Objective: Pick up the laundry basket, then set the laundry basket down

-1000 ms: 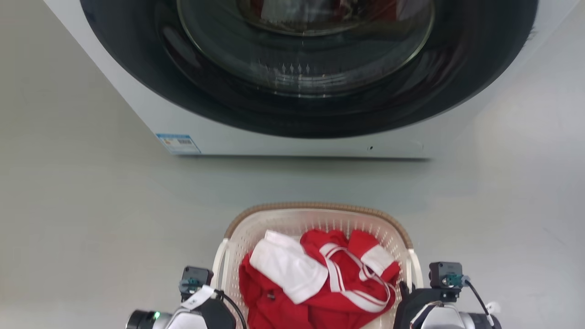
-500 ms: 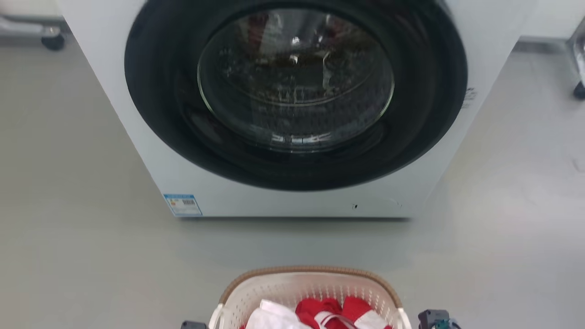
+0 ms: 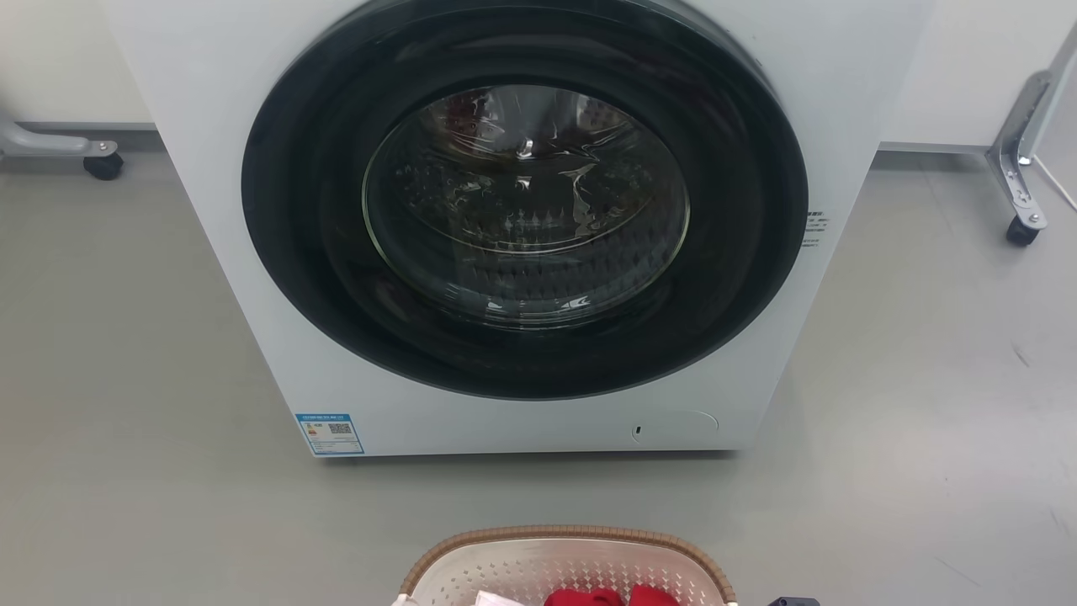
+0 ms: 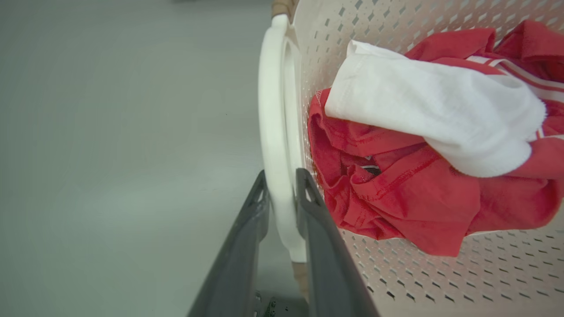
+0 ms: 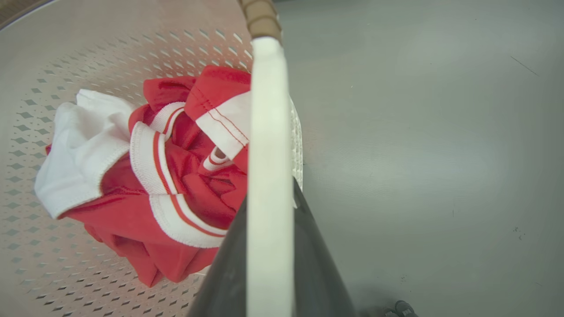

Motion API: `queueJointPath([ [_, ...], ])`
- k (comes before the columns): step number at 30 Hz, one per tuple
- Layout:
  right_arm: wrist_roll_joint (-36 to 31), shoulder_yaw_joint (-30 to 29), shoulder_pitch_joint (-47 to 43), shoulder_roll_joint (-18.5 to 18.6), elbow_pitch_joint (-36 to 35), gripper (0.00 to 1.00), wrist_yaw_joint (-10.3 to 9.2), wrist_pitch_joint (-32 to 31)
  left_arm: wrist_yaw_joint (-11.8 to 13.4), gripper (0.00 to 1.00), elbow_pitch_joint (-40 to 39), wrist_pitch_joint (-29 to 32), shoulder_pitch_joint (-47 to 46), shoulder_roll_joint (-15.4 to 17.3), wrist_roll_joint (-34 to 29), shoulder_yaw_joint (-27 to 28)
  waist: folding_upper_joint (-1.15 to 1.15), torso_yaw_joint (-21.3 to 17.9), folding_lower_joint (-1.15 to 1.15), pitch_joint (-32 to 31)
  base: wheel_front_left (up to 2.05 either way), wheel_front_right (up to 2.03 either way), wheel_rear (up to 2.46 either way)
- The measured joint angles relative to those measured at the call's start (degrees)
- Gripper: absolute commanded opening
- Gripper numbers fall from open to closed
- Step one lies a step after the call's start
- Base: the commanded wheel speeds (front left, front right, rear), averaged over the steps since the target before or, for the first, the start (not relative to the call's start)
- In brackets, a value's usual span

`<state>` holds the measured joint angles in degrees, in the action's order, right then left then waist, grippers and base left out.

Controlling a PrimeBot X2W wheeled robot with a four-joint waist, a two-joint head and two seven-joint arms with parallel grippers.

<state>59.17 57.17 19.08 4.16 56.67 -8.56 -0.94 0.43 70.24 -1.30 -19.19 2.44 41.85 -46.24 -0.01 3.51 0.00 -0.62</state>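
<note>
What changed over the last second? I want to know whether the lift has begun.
Chiefly the head camera swung upward: the white front-loading washing machine and cream perforated plastic laundry basket slid down its picture, though the basket also rose a little. Nothing visibly taken or released. Hands stay beside the basket: left hand shut on one white side handle, right hand on the other; red-and-white clothes stay inside.

Soft, even light fills the room, the washer glass (image 3: 526, 202) glints, and the basket (image 5: 269, 132) blurs near the right wrist lens.
</note>
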Motion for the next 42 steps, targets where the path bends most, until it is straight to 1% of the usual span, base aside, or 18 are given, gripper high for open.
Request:
queueJointPath([
  [18,3.5,3.0,0.4,0.0,1.0,0.0,0.0,0.1,-0.1,0.0,0.3,0.2,0.0,0.0,0.3,-0.7,0.01,-0.1,0.01,-0.4,0.0,0.0,0.0],
  [20,3.9,3.3,0.4,0.0,1.1,0.0,0.0,0.3,-0.4,0.0,0.5,0.2,0.0,0.0,0.3,-0.7,0.01,-0.1,0.01,-0.5,0.0,0.0,0.0],
  [42,7.4,6.9,0.5,0.0,1.2,0.0,-0.01,1.7,-0.5,0.0,1.2,0.2,0.3,0.0,0.4,-1.2,0.01,-0.3,0.01,-0.5,0.0,0.0,0.0],
])
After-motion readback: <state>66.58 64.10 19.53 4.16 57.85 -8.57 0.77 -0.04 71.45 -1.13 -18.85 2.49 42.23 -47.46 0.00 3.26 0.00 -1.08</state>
